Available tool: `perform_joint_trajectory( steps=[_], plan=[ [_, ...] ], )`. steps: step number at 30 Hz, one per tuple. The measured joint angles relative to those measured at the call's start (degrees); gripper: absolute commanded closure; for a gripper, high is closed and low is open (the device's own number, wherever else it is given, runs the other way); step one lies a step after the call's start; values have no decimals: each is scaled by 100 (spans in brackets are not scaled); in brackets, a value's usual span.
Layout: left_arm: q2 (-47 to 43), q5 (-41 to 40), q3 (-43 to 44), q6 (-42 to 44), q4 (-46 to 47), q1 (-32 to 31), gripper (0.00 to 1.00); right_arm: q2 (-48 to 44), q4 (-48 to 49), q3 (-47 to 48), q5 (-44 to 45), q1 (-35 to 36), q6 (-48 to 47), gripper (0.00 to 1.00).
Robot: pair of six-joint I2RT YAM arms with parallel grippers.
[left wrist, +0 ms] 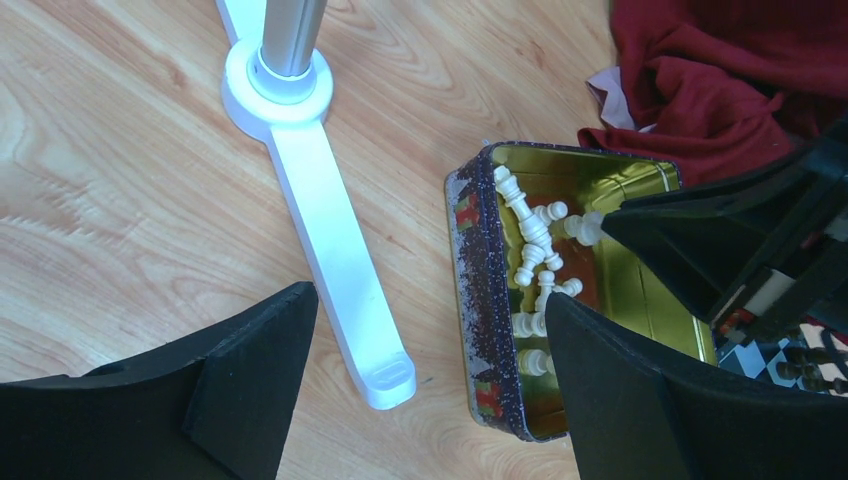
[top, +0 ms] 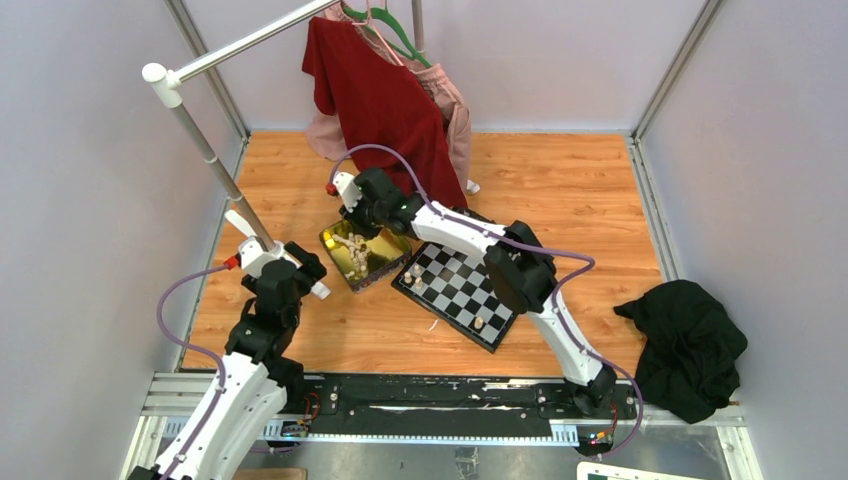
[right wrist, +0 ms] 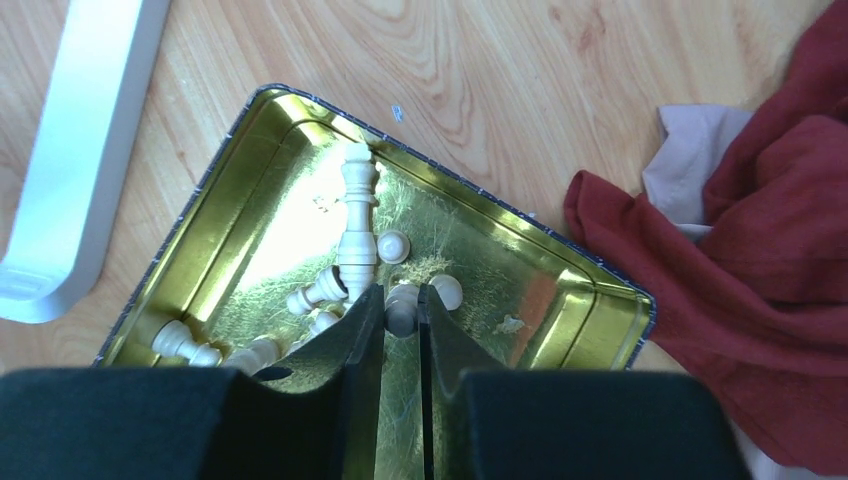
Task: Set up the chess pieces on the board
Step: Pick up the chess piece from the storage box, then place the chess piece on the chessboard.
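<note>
Down in glossy gold tin, right tool tight on turned cream pawn; left tool agape.

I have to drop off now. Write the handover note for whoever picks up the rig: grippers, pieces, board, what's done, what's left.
Left gripper: open, empty, hovering beside the tin.
Right gripper: down inside the tin, jaws pinched on a small cream piece.
Pieces: a heap of cream ones lies loose in the tin; only a few stand on the board.
Done: dark pieces placed, plus a few cream ones.
Left: carry the pinched piece to the board, then set up the cream ones still in the tin.
</note>
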Motion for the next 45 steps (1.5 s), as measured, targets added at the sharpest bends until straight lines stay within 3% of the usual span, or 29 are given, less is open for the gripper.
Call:
perform_joint_trajectory(
  steps=[10,25,30,38,45],
  plan=[
    [-269,-120,39,17,-291,0,10,-872,170,-807,39,13,-24,100],
    [-385,-166,48,39,-442,0,10,-4054,391,-4074,942,415,306,100],
    [-468,-177,98,83,-518,0,10,-4717,393,-5001,1290,660,592,100],
    [-525,-173,103,146,-597,0,10,-5189,472,-6035,1641,811,1029,100],
    [-417,-138,103,146,-542,0,10,-5104,621,-6308,1777,811,1182,100]
  ],
)
